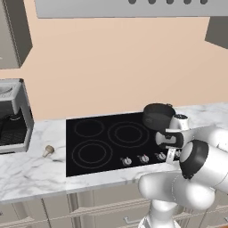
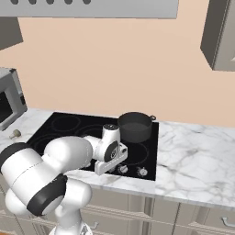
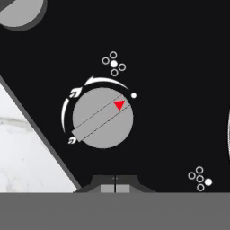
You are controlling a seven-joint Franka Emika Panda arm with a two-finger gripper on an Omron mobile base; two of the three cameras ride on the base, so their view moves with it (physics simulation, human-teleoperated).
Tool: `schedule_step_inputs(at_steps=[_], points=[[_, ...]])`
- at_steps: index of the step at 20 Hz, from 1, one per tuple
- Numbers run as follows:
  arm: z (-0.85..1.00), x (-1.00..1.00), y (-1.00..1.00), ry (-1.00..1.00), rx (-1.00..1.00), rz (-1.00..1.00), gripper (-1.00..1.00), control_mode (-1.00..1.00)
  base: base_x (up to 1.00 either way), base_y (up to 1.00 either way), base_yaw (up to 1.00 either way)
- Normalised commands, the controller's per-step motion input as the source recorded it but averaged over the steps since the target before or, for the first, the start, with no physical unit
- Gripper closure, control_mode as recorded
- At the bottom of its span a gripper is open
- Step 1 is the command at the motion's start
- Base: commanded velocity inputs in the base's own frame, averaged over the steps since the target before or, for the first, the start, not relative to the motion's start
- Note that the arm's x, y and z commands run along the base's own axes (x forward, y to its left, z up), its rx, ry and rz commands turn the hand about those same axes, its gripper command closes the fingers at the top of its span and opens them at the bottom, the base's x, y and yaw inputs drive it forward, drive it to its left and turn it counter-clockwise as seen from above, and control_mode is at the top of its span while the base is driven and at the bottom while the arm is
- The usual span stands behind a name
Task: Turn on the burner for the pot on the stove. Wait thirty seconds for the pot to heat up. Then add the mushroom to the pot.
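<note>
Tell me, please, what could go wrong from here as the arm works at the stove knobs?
1. The shut claw hangs over one knob in a close row of knobs; it may be the wrong burner's for the pot.
2. The arm reaches beside the pot and could nudge it.
3. The mushroom lies far off on the counter, a long carry across the stove.

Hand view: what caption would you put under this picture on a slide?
Shut gripper hovers over a silver stove knob, its red pointer aimed at the white dot.
</note>
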Motion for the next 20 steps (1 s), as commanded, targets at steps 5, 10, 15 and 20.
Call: schedule_step_inputs(at_steps=[5,10,15,20], points=[[0.0,0.0,0.0,0.0,0.0,0.0,1.0,-1.0,0.0,0.0,0.0],[0.0,0.0,0.0,0.0,0.0,0.0,1.0,-1.0,0.0,0.0,0.0],[0.0,0.0,0.0,0.0,0.0,0.0,1.0,-1.0,0.0,0.0,0.0],[0.0,0.0,0.0,0.0,0.0,0.0,1.0,-1.0,0.0,0.0,0.0]])
